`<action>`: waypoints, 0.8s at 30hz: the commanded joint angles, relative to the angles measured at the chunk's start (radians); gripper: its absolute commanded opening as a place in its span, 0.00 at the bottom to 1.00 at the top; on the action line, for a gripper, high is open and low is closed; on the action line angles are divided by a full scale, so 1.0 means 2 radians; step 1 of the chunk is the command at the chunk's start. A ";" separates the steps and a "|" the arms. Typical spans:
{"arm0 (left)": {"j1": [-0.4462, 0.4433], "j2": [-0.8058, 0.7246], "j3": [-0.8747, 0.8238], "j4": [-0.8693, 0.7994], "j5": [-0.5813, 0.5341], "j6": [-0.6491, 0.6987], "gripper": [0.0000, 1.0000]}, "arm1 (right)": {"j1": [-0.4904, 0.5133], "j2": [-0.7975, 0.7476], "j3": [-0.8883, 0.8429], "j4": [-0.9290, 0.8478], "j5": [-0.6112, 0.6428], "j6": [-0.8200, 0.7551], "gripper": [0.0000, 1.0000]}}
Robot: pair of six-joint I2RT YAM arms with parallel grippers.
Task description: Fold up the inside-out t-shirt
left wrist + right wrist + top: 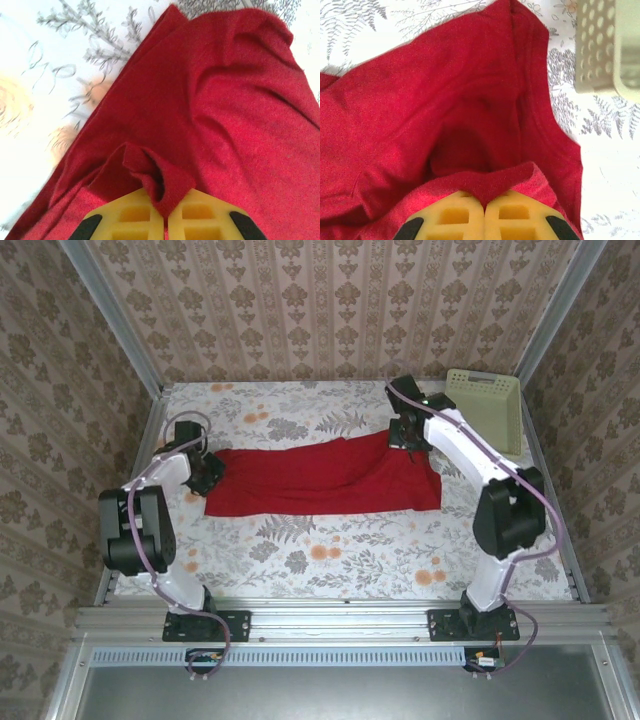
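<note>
Left pincer (165,216) of mine is pinched shut on a small bunched ridge of the red t-shirt (320,480), at the cloth's left end. My right pincer (484,209) is shut the same way on a raised fold at the shirt's far right corner, near the pale basket (487,405) but apart from it. The t-shirt lies as 1 wide band across the middle of the flowered surface (330,560), stretched from left to right between my 2 grips. Its near edge rests flat and fairly straight, while its far edge sags in a shallow curve between the held points. From the wrist views I see doubled layers and soft creases, so I judge the cloth is already lying on itself in places. I cannot make out a clean, finished fold, though, nor tell from the weave whether the seams face outward. My reading is that the task is in its early part: both ends are secured and the shirt is roughly laid out. No neat rectangle exists yet. What is left, as I judge it, is to bring the held far edge over onto the near edge, flatten it, and then fold the long band across itself until it is compact.
</note>
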 commanded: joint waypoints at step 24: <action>0.032 0.070 0.110 -0.046 -0.012 0.045 0.58 | -0.047 0.141 0.149 -0.031 0.038 -0.054 0.57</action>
